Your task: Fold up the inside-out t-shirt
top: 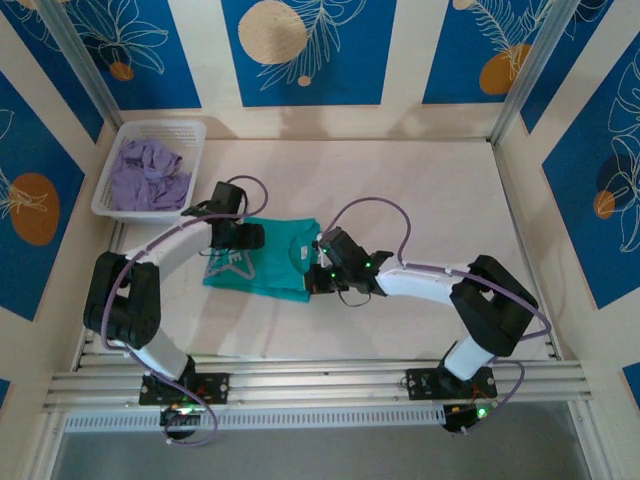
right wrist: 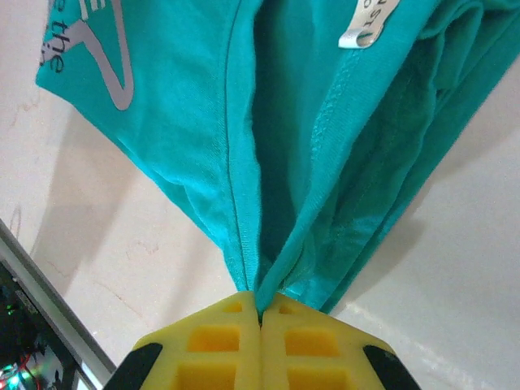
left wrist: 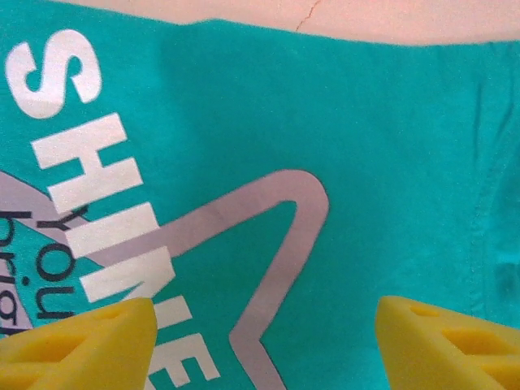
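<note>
Up close, the right hand (right wrist: 260, 313) pinches the t-shirt (right wrist: 203, 122) near its tag (right wrist: 370, 20)

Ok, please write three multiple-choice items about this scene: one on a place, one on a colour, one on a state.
1. Where does the lavender garment lie?
A. spread on the tabletop
B. in the white basket
C. hung on the back wall

2. What colour are the big letters printed on the t-shirt?
A. white
B. red
C. black

3. In what state is the right gripper?
A. open above bare table
B. shut on nothing
C. shut on the t-shirt

Answers:
1 B: the top view shows it heaped inside the basket.
2 A: the left wrist view shows white letters on teal cloth.
3 C: the right wrist view shows its jaws pressed together on a pinch of teal fabric.
</note>
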Robot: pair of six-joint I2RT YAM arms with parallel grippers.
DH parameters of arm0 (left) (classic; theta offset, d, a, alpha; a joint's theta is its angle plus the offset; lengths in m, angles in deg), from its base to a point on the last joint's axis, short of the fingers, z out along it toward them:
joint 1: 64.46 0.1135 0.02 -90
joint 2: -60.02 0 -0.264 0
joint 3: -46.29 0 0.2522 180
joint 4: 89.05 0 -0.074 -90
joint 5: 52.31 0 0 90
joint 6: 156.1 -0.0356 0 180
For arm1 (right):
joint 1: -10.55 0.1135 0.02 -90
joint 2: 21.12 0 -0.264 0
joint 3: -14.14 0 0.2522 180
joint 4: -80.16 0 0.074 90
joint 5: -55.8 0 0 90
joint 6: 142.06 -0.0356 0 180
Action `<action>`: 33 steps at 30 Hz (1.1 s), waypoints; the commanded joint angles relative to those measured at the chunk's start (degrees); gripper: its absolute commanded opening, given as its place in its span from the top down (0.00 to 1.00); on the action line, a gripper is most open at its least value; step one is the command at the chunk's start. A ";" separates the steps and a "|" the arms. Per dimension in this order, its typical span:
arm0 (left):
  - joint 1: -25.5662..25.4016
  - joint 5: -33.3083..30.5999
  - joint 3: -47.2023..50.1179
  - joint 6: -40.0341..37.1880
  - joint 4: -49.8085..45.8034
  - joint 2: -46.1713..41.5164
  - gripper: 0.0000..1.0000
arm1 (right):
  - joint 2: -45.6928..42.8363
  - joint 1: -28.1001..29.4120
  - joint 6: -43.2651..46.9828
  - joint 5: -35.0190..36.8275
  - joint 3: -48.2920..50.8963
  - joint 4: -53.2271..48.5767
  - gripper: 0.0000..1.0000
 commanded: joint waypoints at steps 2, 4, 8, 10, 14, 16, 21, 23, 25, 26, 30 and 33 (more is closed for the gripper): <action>0.43 -0.17 -1.99 -0.51 0.44 0.91 0.29 | 0.53 1.12 -3.57 -2.77 1.55 1.84 0.98; 0.40 0.10 -2.29 -0.58 0.53 1.59 0.29 | 3.15 1.72 -4.37 -3.45 1.86 2.17 0.91; 0.51 -0.85 -3.09 -1.31 0.03 2.54 0.28 | 4.79 1.72 -4.09 -2.39 1.93 -0.73 0.78; 0.86 -1.76 -3.30 -1.71 0.03 2.78 0.28 | 1.89 1.65 -2.23 0.58 1.77 -3.52 0.73; 2.96 -1.00 -3.96 -1.58 1.14 3.21 0.27 | -3.42 3.02 1.18 3.89 1.29 -5.72 0.62; 4.04 -0.01 -4.66 -1.39 2.08 3.86 0.27 | -4.31 4.09 1.97 2.63 1.20 -3.76 0.61; 6.75 3.17 -7.11 -0.61 3.29 7.59 0.27 | 0.06 6.45 1.64 -0.93 -0.77 1.71 0.61; 7.95 4.93 -7.85 -0.12 3.65 9.25 0.27 | 2.80 6.80 1.39 -1.26 -1.94 2.55 0.62; 8.85 6.29 -8.21 0.11 3.90 10.64 0.27 | 5.57 6.82 0.95 -1.26 -2.84 2.96 0.63; 9.03 6.52 -8.23 0.03 3.84 11.05 0.27 | 6.50 6.69 0.86 -1.20 -3.21 2.84 0.64; 9.09 6.49 -6.81 -0.33 3.70 11.60 0.27 | 9.59 4.86 0.41 -0.19 -4.83 -0.11 0.67; 9.09 6.35 -3.70 -0.25 4.16 10.09 0.27 | 9.44 2.75 0.38 1.20 -4.87 -2.54 0.67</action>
